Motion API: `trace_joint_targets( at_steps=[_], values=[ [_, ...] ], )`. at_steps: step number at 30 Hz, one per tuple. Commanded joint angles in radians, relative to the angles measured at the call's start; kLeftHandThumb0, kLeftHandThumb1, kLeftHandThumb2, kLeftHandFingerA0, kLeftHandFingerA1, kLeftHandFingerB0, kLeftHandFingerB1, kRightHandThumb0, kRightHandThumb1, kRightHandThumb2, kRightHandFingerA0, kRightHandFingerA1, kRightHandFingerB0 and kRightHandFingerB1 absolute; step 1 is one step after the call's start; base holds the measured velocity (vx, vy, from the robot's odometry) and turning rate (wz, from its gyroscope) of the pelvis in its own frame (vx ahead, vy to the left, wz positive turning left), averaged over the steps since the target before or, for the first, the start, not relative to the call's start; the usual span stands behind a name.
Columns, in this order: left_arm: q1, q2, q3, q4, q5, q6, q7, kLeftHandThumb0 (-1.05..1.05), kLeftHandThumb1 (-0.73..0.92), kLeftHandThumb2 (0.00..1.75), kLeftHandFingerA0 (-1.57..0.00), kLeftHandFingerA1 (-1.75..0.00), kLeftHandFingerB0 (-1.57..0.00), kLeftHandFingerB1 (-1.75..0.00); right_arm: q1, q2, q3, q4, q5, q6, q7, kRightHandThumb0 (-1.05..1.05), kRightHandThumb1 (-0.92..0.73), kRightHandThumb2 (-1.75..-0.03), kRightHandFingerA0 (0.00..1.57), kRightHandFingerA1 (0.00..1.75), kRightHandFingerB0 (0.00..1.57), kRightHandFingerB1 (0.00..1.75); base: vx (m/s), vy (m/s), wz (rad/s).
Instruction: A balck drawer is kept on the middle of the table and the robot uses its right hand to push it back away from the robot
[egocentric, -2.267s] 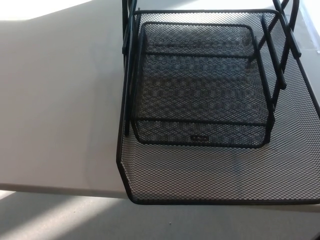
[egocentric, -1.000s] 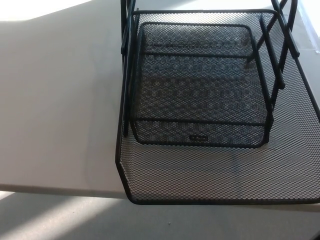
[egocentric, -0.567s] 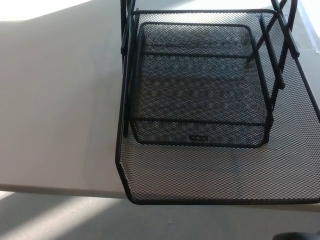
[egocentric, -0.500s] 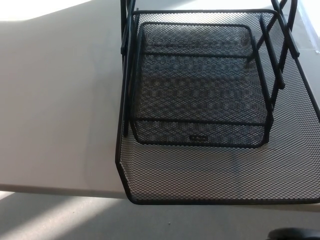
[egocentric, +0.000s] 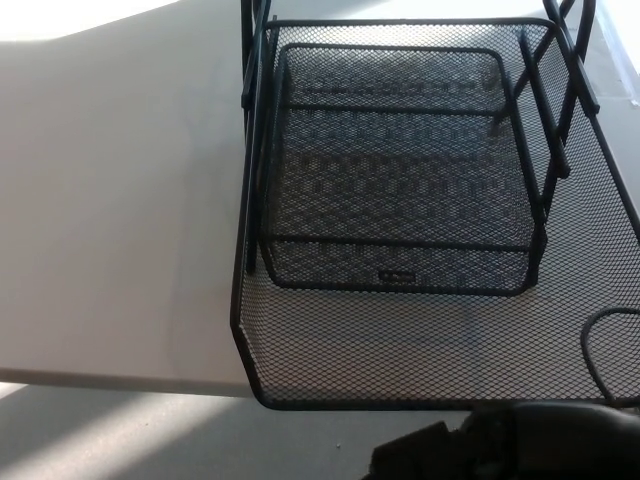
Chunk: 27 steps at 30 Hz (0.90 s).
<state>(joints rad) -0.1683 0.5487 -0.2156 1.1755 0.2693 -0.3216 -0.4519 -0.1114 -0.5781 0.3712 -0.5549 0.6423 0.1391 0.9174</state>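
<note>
- Black mesh drawer (egocentric: 420, 340) raised above the white table (egocentric: 110, 220), pulled out toward the robot; front rim overhanging the table's near edge.
- Drawer sitting in a black wire frame (egocentric: 255, 130), with frame posts rising at the drawer's far left and far right corners.
- Second, smaller-looking mesh tray (egocentric: 400, 170) below the drawer's rear part, inside the frame; small label plate on its front wall.
- Front portion of the drawer, near side of the lower tray, uncovered; pale table surface visible through the mesh floor.
- Drawer's front left corner cut at an angle, just past the table edge.
- Right hand (egocentric: 520, 445) at the bottom of the head view, just below the drawer's front rim, toward the rim's right half.
- Only a dark mass of the hand showing, cropped by the picture edge; finger state impossible to tell.
- Contact between the hand and the drawer rim not clear: very close, touching or apart cannot be told.
- Thin black cable (egocentric: 592, 350) looping up over the drawer's front right area, beside the hand.
- Left hand out of the picture.
- Table left of the drawer bare, brightly lit at the far left corner.
- Grey floor (egocentric: 120, 435) below the drawer's front, striped with light.
</note>
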Motion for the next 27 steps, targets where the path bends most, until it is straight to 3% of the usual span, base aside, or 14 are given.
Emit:
trace_joint_targets(
  at_steps=[1, 2, 3, 11, 12, 13, 14, 17, 20, 21, 27],
  values=[
    [0.003, 0.015, 0.010, 0.012, -0.002, -0.031, -0.014, -0.67, 0.75, 0.63, -0.27, -0.31, -0.20, -0.28, -0.060, 0.023, 0.032, 0.052, -0.017, 0.108, 0.011, -0.68, -0.81, -0.65, 0.28, 0.36, 0.23, 0.31, 0.00, 0.000, 0.00],
    [0.004, 0.015, 0.012, 0.011, -0.004, -0.037, -0.016, -0.70, 0.63, 0.89, -0.21, -0.43, -0.15, -0.40, -0.082, 0.024, 0.042, 0.065, -0.038, 0.120, 0.011, -0.68, -0.84, -0.65, 0.29, 0.35, 0.23, 0.31, 0.00, 0.000, 0.00],
    [0.004, 0.015, 0.013, 0.011, -0.005, -0.040, -0.018, -0.70, 0.63, 0.89, -0.21, -0.43, -0.15, -0.40, -0.091, 0.026, 0.045, 0.071, -0.048, 0.125, 0.011, -0.68, -0.84, -0.65, 0.29, 0.35, 0.23, 0.31, 0.00, 0.000, 0.00],
    [-0.002, 0.012, 0.016, 0.020, -0.004, -0.050, -0.023, -0.71, 0.62, 0.88, -0.21, -0.43, -0.15, -0.40, -0.186, 0.047, 0.086, 0.143, -0.111, 0.186, 0.009, -0.67, -0.83, -0.65, 0.29, 0.33, 0.22, 0.30, 0.00, 0.000, 0.00],
    [-0.001, 0.012, 0.018, 0.020, -0.007, -0.051, -0.028, -0.66, 0.75, 0.62, -0.25, -0.31, -0.19, -0.28, -0.196, 0.049, 0.090, 0.146, -0.118, 0.189, 0.008, -0.69, -0.81, -0.65, 0.28, 0.33, 0.20, 0.30, 0.00, 0.000, 0.00],
    [0.000, 0.011, 0.021, 0.020, -0.011, -0.052, -0.034, -0.66, 0.75, 0.62, -0.25, -0.31, -0.19, -0.28, -0.209, 0.053, 0.096, 0.151, -0.128, 0.193, 0.007, -0.69, -0.81, -0.65, 0.28, 0.33, 0.20, 0.30, 0.00, 0.000, 0.00],
    [0.000, 0.009, 0.021, 0.019, -0.010, -0.044, -0.032, -0.65, 0.75, 0.63, -0.22, -0.31, -0.18, -0.28, -0.223, 0.057, 0.101, 0.156, -0.136, 0.195, 0.010, -0.72, -0.68, -0.93, 0.21, 0.45, 0.16, 0.42, 0.00, 0.000, 0.00],
    [-0.003, 0.004, 0.025, 0.020, -0.010, -0.028, -0.028, -0.63, 0.75, 0.63, -0.22, -0.30, -0.18, -0.27, -0.244, 0.063, 0.104, 0.160, -0.149, 0.203, 0.014, -0.73, -0.68, -0.94, 0.21, 0.44, 0.15, 0.42, 0.00, 0.000, 0.00],
    [-0.003, 0.003, 0.018, 0.018, 0.003, -0.029, -0.015, -0.60, 0.76, 0.62, -0.26, -0.31, -0.22, -0.28, -0.274, 0.069, 0.105, 0.168, -0.151, 0.236, 0.016, -0.71, -0.68, -0.93, 0.20, 0.44, 0.15, 0.42, 0.00, 0.000, 0.00],
    [-0.005, 0.002, 0.018, 0.020, 0.003, -0.026, -0.017, -0.59, 0.76, 0.63, -0.24, -0.32, -0.21, -0.28, -0.285, 0.072, 0.104, 0.172, -0.155, 0.241, 0.016, -0.67, -0.82, -0.65, 0.28, 0.33, 0.20, 0.30, 0.00, 0.000, 0.00],
    [-0.005, 0.000, 0.017, 0.019, 0.005, -0.025, -0.017, -0.59, 0.76, 0.63, -0.26, -0.32, -0.21, -0.28, -0.336, 0.086, 0.093, 0.209, -0.168, 0.263, 0.025, -0.66, -0.82, -0.64, 0.28, 0.34, 0.21, 0.30, 0.00, 0.000, 0.00]
  ],
)
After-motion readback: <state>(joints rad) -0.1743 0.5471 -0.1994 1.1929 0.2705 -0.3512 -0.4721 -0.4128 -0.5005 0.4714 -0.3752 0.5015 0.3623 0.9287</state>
